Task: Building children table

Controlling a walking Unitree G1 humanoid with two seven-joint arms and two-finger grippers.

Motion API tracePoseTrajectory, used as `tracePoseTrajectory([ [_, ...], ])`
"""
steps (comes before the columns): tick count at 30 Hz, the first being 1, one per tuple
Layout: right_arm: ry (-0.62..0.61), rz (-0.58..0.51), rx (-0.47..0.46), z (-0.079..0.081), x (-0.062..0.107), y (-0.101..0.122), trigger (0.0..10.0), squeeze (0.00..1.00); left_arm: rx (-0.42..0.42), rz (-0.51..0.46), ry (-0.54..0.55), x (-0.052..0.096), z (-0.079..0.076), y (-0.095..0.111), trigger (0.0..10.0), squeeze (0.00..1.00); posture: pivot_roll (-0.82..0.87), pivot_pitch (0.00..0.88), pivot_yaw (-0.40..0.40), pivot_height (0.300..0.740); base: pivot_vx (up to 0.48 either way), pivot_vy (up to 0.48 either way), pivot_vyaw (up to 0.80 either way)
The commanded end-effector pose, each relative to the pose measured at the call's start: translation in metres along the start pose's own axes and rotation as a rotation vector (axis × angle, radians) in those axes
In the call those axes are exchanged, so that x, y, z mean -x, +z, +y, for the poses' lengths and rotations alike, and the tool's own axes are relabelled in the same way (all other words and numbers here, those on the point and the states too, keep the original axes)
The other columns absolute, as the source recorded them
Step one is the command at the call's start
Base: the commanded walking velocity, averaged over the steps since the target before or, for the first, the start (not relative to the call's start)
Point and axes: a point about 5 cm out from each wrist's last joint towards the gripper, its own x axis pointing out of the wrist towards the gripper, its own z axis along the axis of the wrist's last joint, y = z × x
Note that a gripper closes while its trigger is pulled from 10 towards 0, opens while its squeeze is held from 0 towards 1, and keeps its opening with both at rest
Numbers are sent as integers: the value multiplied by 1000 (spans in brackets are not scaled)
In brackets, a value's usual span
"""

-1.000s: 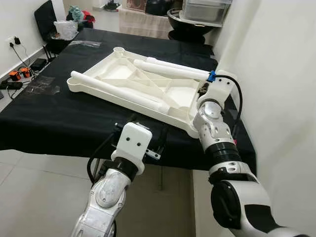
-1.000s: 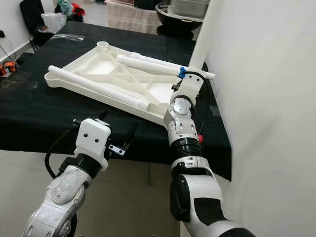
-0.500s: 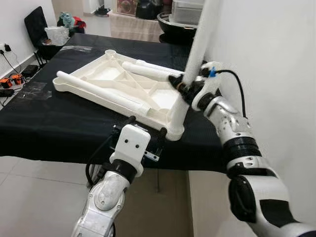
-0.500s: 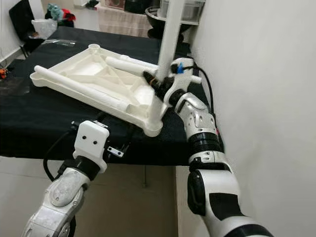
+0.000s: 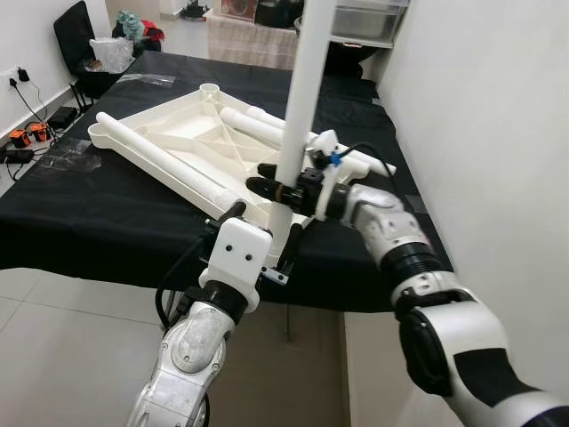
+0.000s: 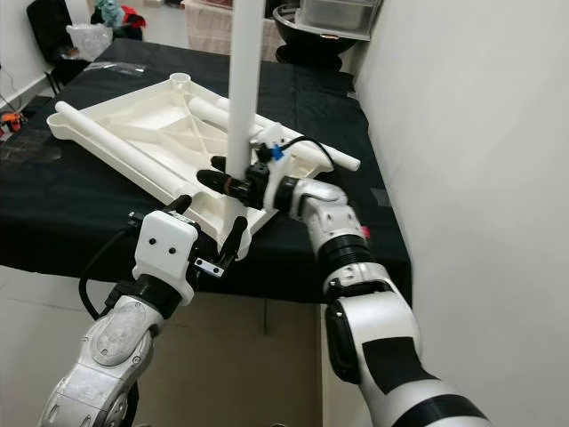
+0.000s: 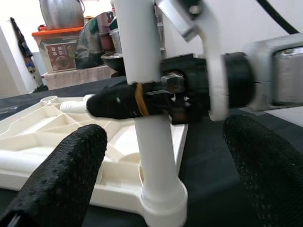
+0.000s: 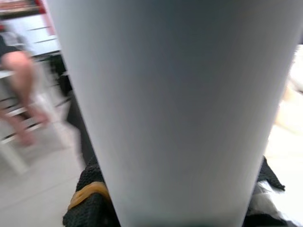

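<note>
The right gripper [image 5: 277, 189] has its jaws clamped round the upright white leg [image 5: 300, 98], low on the shaft, and the leg stands near vertical with its foot in the corner socket [image 7: 162, 204] of the upturned tabletop [image 5: 191, 142], at the near edge of the black bench [image 5: 80, 213], well left of its near right corner. The left gripper [image 7: 161, 156] waits at the bench edge, at about six o'clock from that socket, jaws wide apart either side of the leg's base, touching nothing. The step in hand looks like seating this leg. The next move probably calls for a straight downward press or a twist while the left jaws steady the base. As for holders, the tabletop's ribbed underside acts as a tray: two spare legs [image 5: 262, 124] lie in it, near twelve o'clock from the socket, and another [image 5: 160, 158] lies along its near long edge.
</note>
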Motion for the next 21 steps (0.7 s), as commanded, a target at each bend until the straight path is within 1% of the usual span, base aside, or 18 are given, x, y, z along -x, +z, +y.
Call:
tracePoseTrajectory([
  [1, -177, 18, -8, -17, 7, 2, 0, 0, -4, 13, 3, 0, 0, -2, 10000, 0, 100, 53, -140, 740, 0, 0, 0],
  [2, -177, 18, -8, -17, 7, 2, 0, 0, -4, 13, 3, 0, 0, -2, 10000, 0, 100, 53, -140, 740, 0, 0, 0],
  [3, -300, 19, -43, -26, 11, 3, 0, 0, -3, 12, 3, 0, 0, -2, 10000, 0, 97, 54, -139, 740, 0, 0, 0],
  [4, -453, 21, -38, -36, 17, 4, 0, 0, -3, 12, 2, 0, 0, -2, 10000, 0, 93, 54, -137, 740, 0, 0, 0],
  [5, -554, 22, -32, -43, 21, 4, 0, 0, -3, 12, 2, 0, 0, -2, 10000, 0, 93, 54, -137, 740, 0, 0, 0],
  [6, -554, 22, -32, -43, 21, 4, 0, 0, -3, 12, 2, 0, 0, -2, 10000, 0, 93, 54, -137, 740, 0, 0, 0],
  [7, -805, 46, -43, -58, 38, -2, 0, 0, -2, 12, 0, 0, 0, -2, 10000, 0, 88, 53, -134, 740, 0, 0, 0],
  [8, -805, 46, -43, -58, 38, -2, 0, 0, -2, 12, 0, 0, 0, -2, 10000, 0, 88, 53, -134, 740, 0, 0, 0],
  [10, -1173, 54, -67, -73, 67, -12, 0, 0, 2, 11, -4, -1, -2, -2, 10000, 0, 88, 52, -132, 740, 0, 0, 0],
  [11, -1173, 54, -67, -73, 67, -12, 0, 0, 2, 11, -4, -1, -2, -2, 10000, 0, 88, 52, -132, 740, 0, 0, 0],
  [12, -1307, 33, -70, -72, 76, -15, 0, 0, 3, 10, -6, -1, -2, -2, 10000, 0, 88, 52, -132, 740, 0, 0, 0],
  [13, -1307, 33, -70, -72, 76, -15, 0, 0, 3, 10, -6, -1, -2, -2, 10000, 0, 88, 52, -132, 740, 0, 0, 0],
  [15, -1399, -10, -78, -64, 79, -16, 0, 0, 3, 10, -7, -1, -2, -2, 10000, 0, 88, 52, -132, 740, 0, 0, 0],
  [16, -1379, -29, -70, -57, 73, -14, 784, 0, 3, 11, -5, -1, -2, -3, 10000, 0, 88, 52, -132, 740, 0, 0, 0],
  [17, -1342, -55, -82, -51, 67, -14, 8510, 0, 2, 12, -4, -1, -2, -3, 10000, 0, 88, 52, -132, 740, 0, 0, 0],
  [19, -1316, -74, -91, -47, 63, -13, 8510, 0, 2, 13, -4, 0, -2, -3, 10000, 0, 88, 52, -132, 740, 0, 0, 0],
  [20, -1210, -130, -71, -36, 51, -12, 10000, 0, 2, 13, -5, 0, -2, -3, 10000, 0, 88, 49, -132, 740, 0, 0, 0],
  [21, -1096, -175, -49, -26, 40, -11, 10000, 0, 2, 14, -6, 0, -2, -3, 10000, 0, 90, 47, -131, 740, 0, 0, 0],
])
